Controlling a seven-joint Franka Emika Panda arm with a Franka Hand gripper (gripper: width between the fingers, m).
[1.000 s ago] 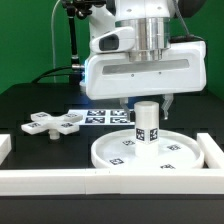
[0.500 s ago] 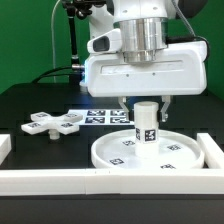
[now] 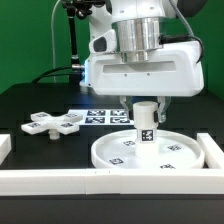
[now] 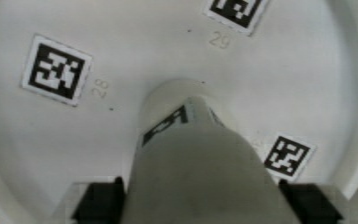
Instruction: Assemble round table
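Note:
The large round disc lies flat at the exterior view's right front; its white face with tags fills the wrist view. The short cylinder leg stands upright on the disc's middle and runs up the wrist view. My gripper hangs straight down over the leg. Its dark fingers press both sides of the leg's top, so it is shut on the leg. The cross-shaped base stands on its short stem on the black table at the exterior view's left, apart from the disc.
The marker board lies behind the disc, partly under my hand. A long white rail runs along the front edge, with short rails at the exterior view's left and right. A green wall stands behind.
My hand has turned a good way about its vertical axis over the leg. The leg, disc and cross-shaped base stay in the same places.

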